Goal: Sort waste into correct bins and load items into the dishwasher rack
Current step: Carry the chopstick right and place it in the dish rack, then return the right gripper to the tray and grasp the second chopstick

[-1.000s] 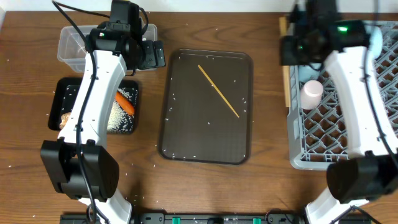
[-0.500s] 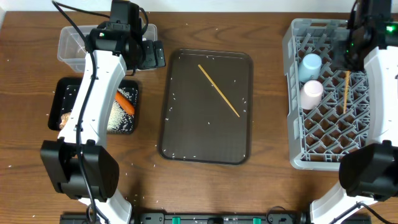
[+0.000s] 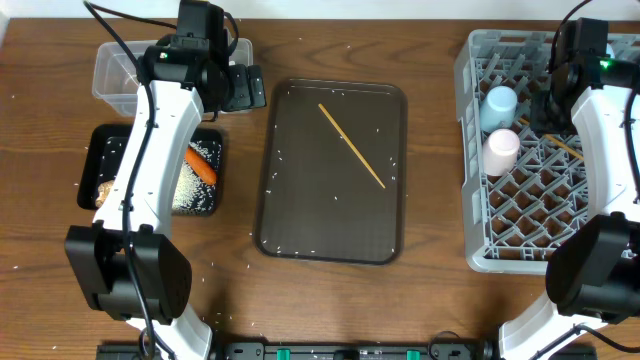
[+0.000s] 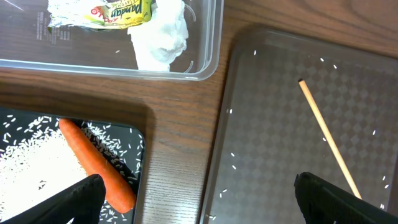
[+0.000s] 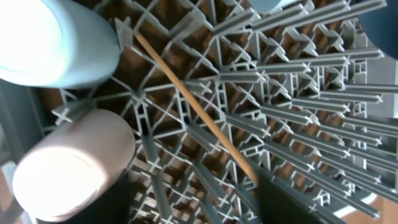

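Wooden table (image 3: 430,40) | upper right: right gripper (image 5: 208,202) parted, empty, over grey dishwasher rack (image 3: 475,255); chopstick (image 5: 193,106) lies loose on its lattice, apparently loaded | centre: second chopstick (image 3: 351,145) on brown serving tray (image 3: 290,230), probably next | upper left: left gripper (image 4: 199,199) wide open, empty.

right end effector (image 5: 196,202): shut a second ago; jaws now seen parted, nothing gripped.
chopstick (image 5: 193,106): half a second ago held steeply over the rack (image 3: 480,255); now released, laid slanting across the lattice just beside the two cups.
right arm: a second ago stretched over the rack's left side; now moved right, its gripper over the rack's middle.
light blue cup (image 3: 498,102): hidden under the arm a second ago; now exposed.
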### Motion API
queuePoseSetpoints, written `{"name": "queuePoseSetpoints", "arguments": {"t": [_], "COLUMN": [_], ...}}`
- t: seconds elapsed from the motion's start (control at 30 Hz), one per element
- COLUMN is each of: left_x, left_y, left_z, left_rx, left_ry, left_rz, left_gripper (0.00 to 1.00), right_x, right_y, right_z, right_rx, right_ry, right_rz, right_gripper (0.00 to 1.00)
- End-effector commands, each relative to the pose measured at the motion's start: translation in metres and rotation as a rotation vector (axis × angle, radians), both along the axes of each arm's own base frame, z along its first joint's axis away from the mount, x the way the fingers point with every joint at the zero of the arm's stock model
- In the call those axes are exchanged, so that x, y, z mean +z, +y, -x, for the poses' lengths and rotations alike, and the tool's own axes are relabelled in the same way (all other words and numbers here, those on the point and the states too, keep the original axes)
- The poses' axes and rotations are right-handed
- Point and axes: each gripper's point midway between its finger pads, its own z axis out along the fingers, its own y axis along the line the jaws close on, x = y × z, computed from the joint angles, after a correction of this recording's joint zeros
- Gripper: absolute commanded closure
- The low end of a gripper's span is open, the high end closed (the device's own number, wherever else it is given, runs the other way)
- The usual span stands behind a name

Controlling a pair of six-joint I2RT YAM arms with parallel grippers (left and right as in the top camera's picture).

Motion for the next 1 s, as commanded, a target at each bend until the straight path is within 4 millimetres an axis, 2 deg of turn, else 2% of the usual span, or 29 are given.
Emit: {"name": "queuePoseSetpoints", "arguments": {"t": [0.0, 0.13, 0.23, 0.3, 0.37, 0.43, 0.47, 0.53, 0.63, 0.83, 0.97], "left_x": [-0.006, -0.006, -0.006, -0.006, -0.006, -0.006, -0.006, -0.006, -0.006, -0.006, -0.006], "left_y": [0.002, 0.002, 0.002, 0.002, 0.002, 0.002, 0.002, 0.002, 0.002, 0.002, 0.002], "left_z": [0.002, 0.002, 0.002, 0.002, 0.002, 0.002, 0.002, 0.002, 0.002, 0.002, 0.002], "left_rx": [0.013, 0.013, 0.013, 0.013, 0.013, 0.013, 0.013, 0.013, 0.013, 0.013, 0.013], "left_ry": [0.019, 0.019, 0.019, 0.019, 0.019, 0.019, 0.019, 0.019, 0.019, 0.019, 0.019], "left_rz": [0.001, 0.001, 0.001, 0.001, 0.001, 0.001, 0.001, 0.001, 0.001, 0.001, 0.001], "left_gripper": [0.02, 0.02, 0.02, 0.02, 0.02, 0.02, 0.02, 0.02, 0.02, 0.02, 0.02], "right_x": [-0.008, -0.005, 0.003, 0.007, 0.008, 0.007, 0.006, 0.005, 0.011, 0.013, 0.000], "right_y": [0.020, 0.062, 0.085, 0.087, 0.081, 0.080, 0.087, 0.114, 0.171, 0.233, 0.273], "right_z": [-0.008, -0.018, -0.021, -0.021, -0.019, -0.017, -0.017, -0.019, -0.021, -0.027, -0.029], "right_rx": [0.024, 0.120, 0.185, 0.172, 0.089, 0.044, 0.054, 0.142, 0.411, 0.647, 0.738], "right_ry": [-0.025, -0.057, -0.068, -0.073, -0.081, -0.085, -0.085, -0.083, -0.086, -0.112, -0.099], "right_rz": [-0.117, -0.255, -0.248, -0.200, -0.158, -0.172, -0.213, -0.341, -0.528, -0.500, -0.455], "right_gripper": [0.31, 0.32, 0.32, 0.27, 0.22, 0.22, 0.24, 0.32, 0.47, 0.41, 0.32]}}
